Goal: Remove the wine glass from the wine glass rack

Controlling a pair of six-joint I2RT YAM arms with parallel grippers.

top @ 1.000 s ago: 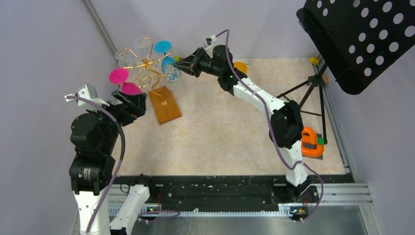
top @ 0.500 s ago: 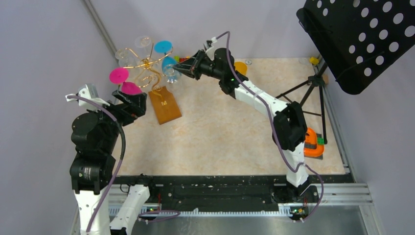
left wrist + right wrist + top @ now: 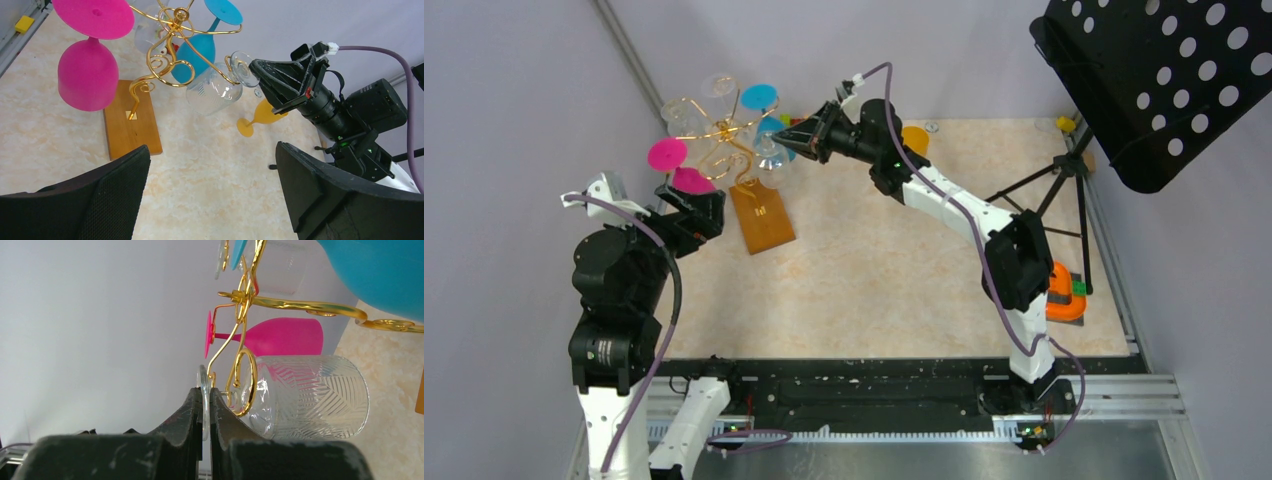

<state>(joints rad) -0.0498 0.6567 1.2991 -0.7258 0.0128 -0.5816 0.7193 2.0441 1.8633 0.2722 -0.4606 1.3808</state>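
The wine glass rack (image 3: 722, 134), gold curled wire on a brown wooden base (image 3: 762, 216), stands at the back left. A clear patterned wine glass (image 3: 310, 396) hangs bowl-down, tilted, with its stem through a gold loop. My right gripper (image 3: 204, 402) is shut on the thin clear foot of that glass (image 3: 243, 68), pinching the disc edge-on from the right side of the rack (image 3: 172, 30). The same gripper (image 3: 796, 136) shows beside the glass (image 3: 770, 152) in the top view. My left gripper (image 3: 212, 155) stands open, to the left of the base (image 3: 131, 120), holding nothing.
More glasses hang on the rack: a pink one (image 3: 87, 75), a blue one (image 3: 196, 47) and another clear one (image 3: 147, 34). An orange glass (image 3: 262, 117) stands on the table behind. A black music stand (image 3: 1164, 80) on a tripod (image 3: 1064, 190) and an orange object (image 3: 1062, 290) are at the right.
My right gripper has pinched fully onto the clear glass's foot and risen slightly towards the left; the glass has swung a little on its loop. The left arm has stayed put.
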